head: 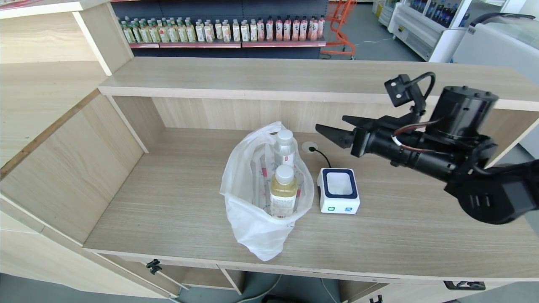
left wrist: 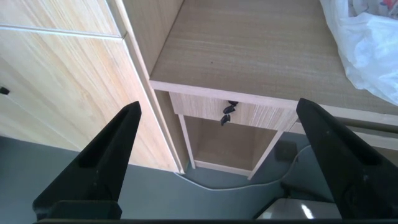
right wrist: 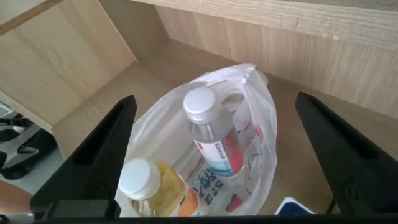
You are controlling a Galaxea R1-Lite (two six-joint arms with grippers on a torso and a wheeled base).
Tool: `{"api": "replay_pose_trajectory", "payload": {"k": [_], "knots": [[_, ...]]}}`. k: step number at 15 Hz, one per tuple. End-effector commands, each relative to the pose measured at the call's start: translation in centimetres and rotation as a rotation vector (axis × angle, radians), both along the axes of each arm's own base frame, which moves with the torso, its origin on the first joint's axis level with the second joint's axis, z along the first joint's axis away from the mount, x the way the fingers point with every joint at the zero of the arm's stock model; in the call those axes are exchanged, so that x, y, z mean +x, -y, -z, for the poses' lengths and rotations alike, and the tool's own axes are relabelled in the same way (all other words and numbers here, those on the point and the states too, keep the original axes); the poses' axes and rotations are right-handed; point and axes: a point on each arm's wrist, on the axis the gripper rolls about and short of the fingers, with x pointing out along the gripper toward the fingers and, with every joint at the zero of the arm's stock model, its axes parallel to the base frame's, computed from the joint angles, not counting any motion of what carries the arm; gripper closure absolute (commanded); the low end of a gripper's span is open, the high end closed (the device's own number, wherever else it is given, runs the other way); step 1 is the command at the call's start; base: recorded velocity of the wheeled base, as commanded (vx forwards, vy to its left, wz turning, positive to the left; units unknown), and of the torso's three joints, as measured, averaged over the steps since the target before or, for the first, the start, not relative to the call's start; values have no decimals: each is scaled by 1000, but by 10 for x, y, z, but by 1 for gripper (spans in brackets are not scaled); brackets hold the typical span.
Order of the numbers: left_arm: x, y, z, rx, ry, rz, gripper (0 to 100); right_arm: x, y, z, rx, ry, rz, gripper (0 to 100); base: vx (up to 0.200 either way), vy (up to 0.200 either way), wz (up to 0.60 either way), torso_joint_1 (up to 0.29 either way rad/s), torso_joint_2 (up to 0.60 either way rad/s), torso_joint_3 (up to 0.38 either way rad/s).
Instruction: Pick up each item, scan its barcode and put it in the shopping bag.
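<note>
The shopping bag stands on the counter, just beside the scanner. Two bottles are already inside it, a clear one and a yellow one, so the job looks nearly done. The right gripper hangs near the bag, fingers spread wide and holding nothing. The left gripper, down by the counter's front edge, is spread wide too.

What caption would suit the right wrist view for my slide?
Open right gripper facing the shopping bag, which holds two capped bottles.
</note>
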Motion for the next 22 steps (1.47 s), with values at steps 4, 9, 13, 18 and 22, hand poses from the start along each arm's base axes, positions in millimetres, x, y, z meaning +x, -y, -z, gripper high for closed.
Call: {"api": "replay_pose_trajectory", "payload": {"k": [4, 9, 13, 18, 22], "knots": [[0, 0, 0, 0, 0, -2, 0, -228, 120, 69, -178, -218, 547, 0, 0, 0, 0, 0, 0, 0], [0, 0, 0, 0, 0, 0, 0, -306, 133, 122, -98, -52, 675, 0, 0, 0, 0, 0, 0, 0], [0, 0, 0, 0, -1, 0, 0, -322, 132, 139, -93, -38, 731, 0, 0, 0, 0, 0, 0, 0], [0, 0, 0, 0, 0, -2, 0, -326, 134, 145, -40, -44, 773, 0, 0, 0, 0, 0, 0, 0], [0, 0, 0, 0, -1, -2, 0, -326, 134, 145, -11, -57, 776, 0, 0, 0, 0, 0, 0, 0]]}}
